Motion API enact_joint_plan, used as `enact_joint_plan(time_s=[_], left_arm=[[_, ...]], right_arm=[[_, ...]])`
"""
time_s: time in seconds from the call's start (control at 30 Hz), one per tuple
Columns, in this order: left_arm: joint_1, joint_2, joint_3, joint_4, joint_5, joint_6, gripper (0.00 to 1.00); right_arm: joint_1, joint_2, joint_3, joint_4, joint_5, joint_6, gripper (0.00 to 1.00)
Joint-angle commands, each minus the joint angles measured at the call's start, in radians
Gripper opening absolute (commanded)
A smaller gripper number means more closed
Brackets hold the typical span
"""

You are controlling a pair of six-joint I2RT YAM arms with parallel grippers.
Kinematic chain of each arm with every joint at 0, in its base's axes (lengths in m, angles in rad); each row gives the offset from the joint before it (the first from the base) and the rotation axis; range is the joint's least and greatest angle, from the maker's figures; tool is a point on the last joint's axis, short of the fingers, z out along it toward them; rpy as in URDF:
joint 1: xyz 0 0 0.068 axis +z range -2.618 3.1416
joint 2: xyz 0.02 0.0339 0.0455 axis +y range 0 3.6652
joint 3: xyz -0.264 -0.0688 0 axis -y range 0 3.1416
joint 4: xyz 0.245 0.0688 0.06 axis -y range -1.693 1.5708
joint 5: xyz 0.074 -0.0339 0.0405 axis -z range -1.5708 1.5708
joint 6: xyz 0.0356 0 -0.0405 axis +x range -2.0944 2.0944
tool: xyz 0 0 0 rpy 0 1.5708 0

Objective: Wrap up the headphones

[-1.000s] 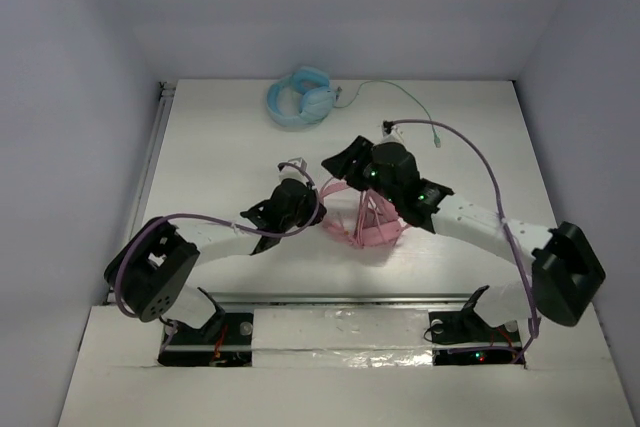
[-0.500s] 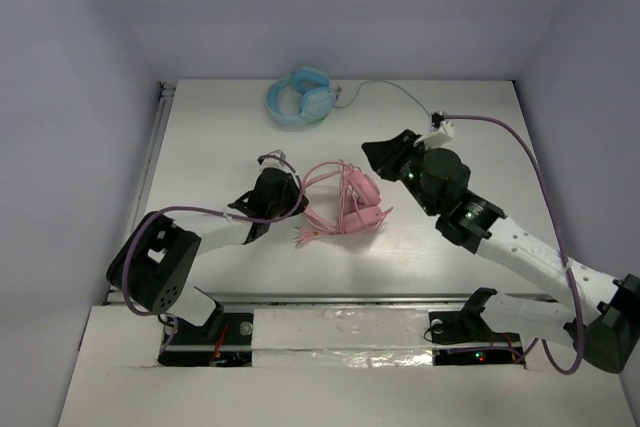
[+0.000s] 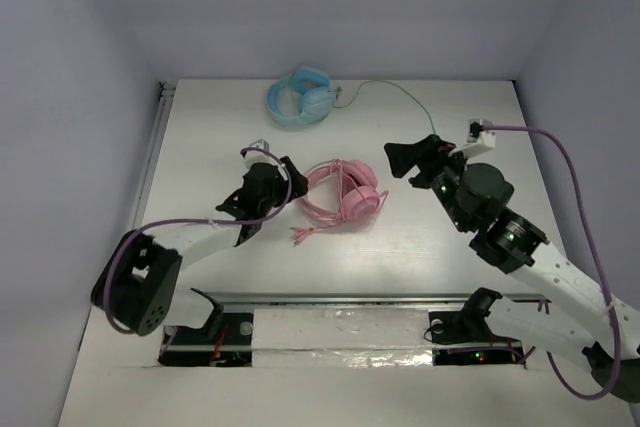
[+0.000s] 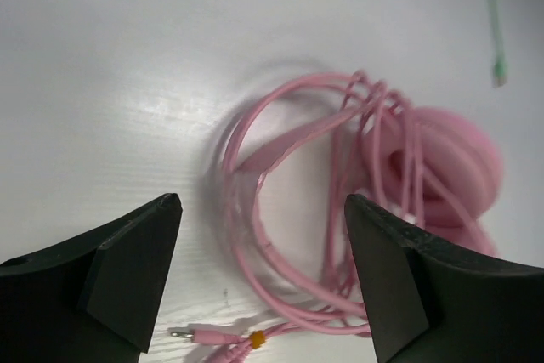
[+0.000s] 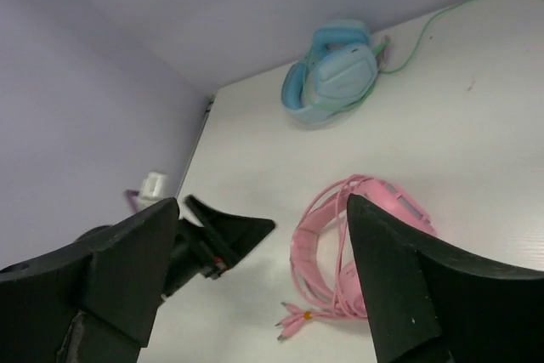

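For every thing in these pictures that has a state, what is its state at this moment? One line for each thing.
pink headphones: lying on the table, held by no gripper.
pink cable: looped around the headphones, plug end loose.
blue headphones: lying near the far edge.
green cable: trailing, not wrapped.
left gripper: open, empty.
right gripper: open, empty.

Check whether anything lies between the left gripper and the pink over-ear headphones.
Nothing visible. The open left gripper hovers at the pink padded headphones, only bare white table between; the light blue headphones lie far off.
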Motion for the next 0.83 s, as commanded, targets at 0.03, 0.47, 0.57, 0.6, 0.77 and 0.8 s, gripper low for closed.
enact_joint_plan(time_s=[0.03,0.47,0.57,0.6,0.77,0.8], left_arm=[[0.004,-0.207,0.017,-0.002,-0.098,0.014,0.78],[0.004,-0.678,0.189,-0.320,-0.043,0.120,0.97],[0.004,-0.728,0.227,-0.377,-0.027,0.149,0.99],[0.004,-0.753,0.232,-0.377,-0.020,0.154,0.99],[0.004,-0.814,0.177,-0.364,0.003,0.168,0.98],[0.004,-0.828,0.169,-0.366,0.000,0.168,0.98]], right_arm=[[0.004,-0.131,0.015,-0.067,0.138,-0.019,0.89],[0.004,-0.449,-0.057,-0.136,0.333,-0.036,1.00],[0.004,-0.490,-0.083,-0.125,0.333,-0.032,1.00],[0.004,-0.497,-0.083,-0.128,0.332,-0.025,1.00],[0.004,-0.490,-0.050,-0.167,0.330,-0.017,1.00],[0.004,-0.487,-0.040,-0.176,0.335,-0.017,1.00]])
